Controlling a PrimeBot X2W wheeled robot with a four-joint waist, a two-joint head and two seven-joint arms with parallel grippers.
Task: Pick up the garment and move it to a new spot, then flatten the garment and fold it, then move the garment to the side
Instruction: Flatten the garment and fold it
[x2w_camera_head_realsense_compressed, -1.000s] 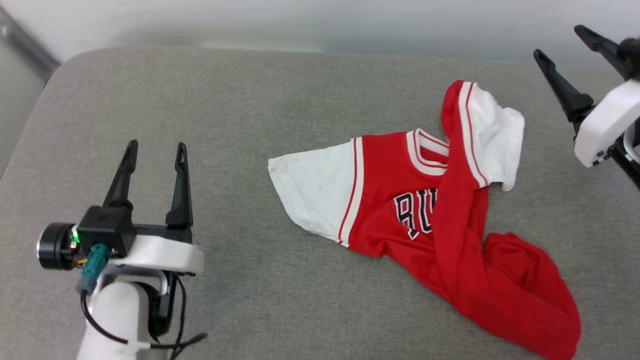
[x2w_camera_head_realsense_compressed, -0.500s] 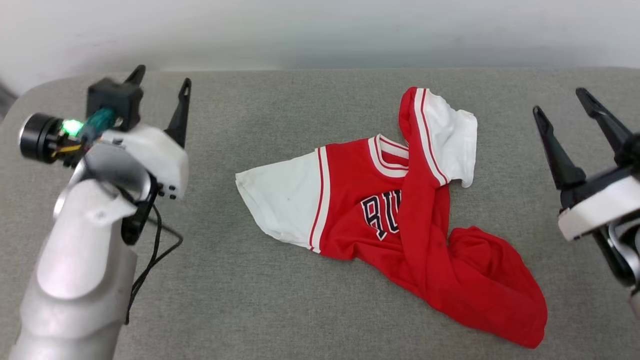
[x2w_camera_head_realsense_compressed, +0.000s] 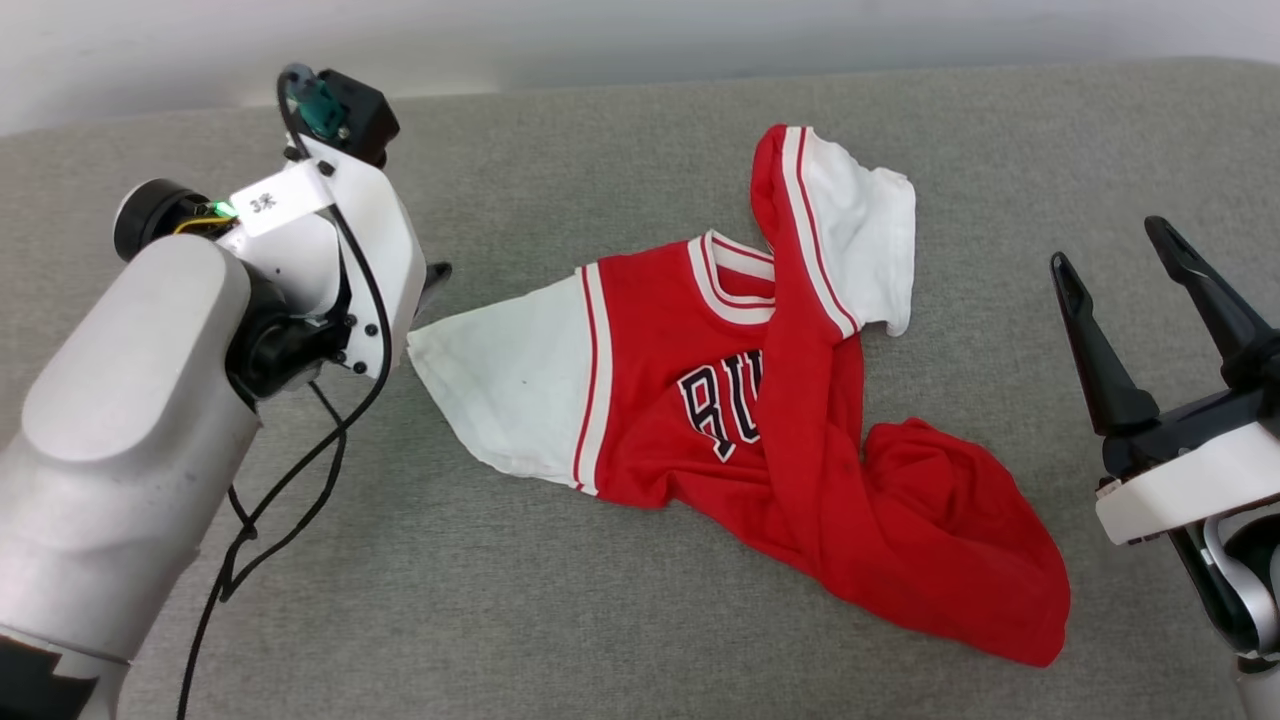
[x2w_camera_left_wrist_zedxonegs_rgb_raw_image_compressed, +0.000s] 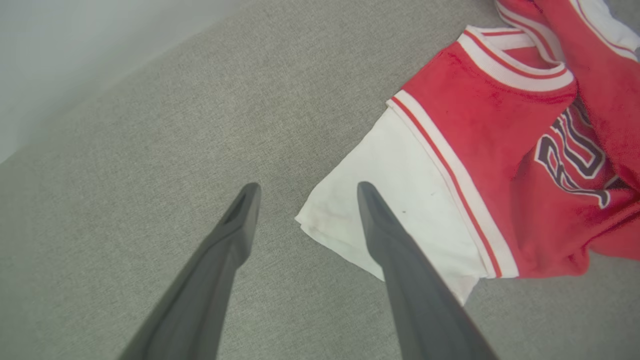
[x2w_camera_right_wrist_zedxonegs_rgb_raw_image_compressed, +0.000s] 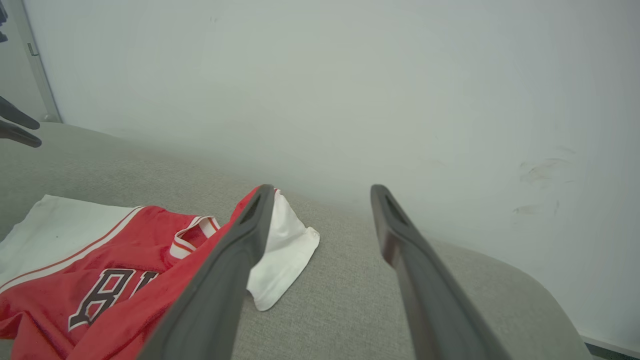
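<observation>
Task so far: The shirt (x2w_camera_head_realsense_compressed: 650, 340) is not flat and not folded yet. It lies in a twisted heap on the grey couch (x2w_camera_head_realsense_compressed: 560, 620). I think I am just about to grab it. I cannot tell if this is its new spot.
Left to do: Grab it, lay it flat, fold it, then put it to the side.
Left gripper (x2w_camera_left_wrist_zedxonegs_rgb_raw_image_compressed: 308, 187): Its fingers are spread apart and hold nothing. It points down at the couch, right at the shirt's left edge.
Left sleeve (x2w_camera_head_realsense_compressed: 500, 380): It is white and lies flat. In the left wrist view its corner sits between my two fingers. One finger (x2w_camera_left_wrist_zedxonegs_rgb_raw_image_compressed: 392, 250) crosses over the white cloth. I cannot tell if it touches.
Shirt middle: The red front faces up, with black letters (x2w_camera_head_realsense_compressed: 715, 410). A long red strip is flipped across it, so some of the letters are hidden.
Bottom part (x2w_camera_head_realsense_compressed: 950, 540): It is bunched up in a red lump, closer to my right side.
Right sleeve (x2w_camera_head_realsense_compressed: 865, 230): It is white and turned over, at the far end of the shirt.
Right gripper (x2w_camera_head_realsense_compressed: 1110, 245): Its fingers are spread too, with nothing in them. It is well apart from the shirt, off to the right.
My guess: The left gripper should pinch first, at the sleeve corner.
</observation>
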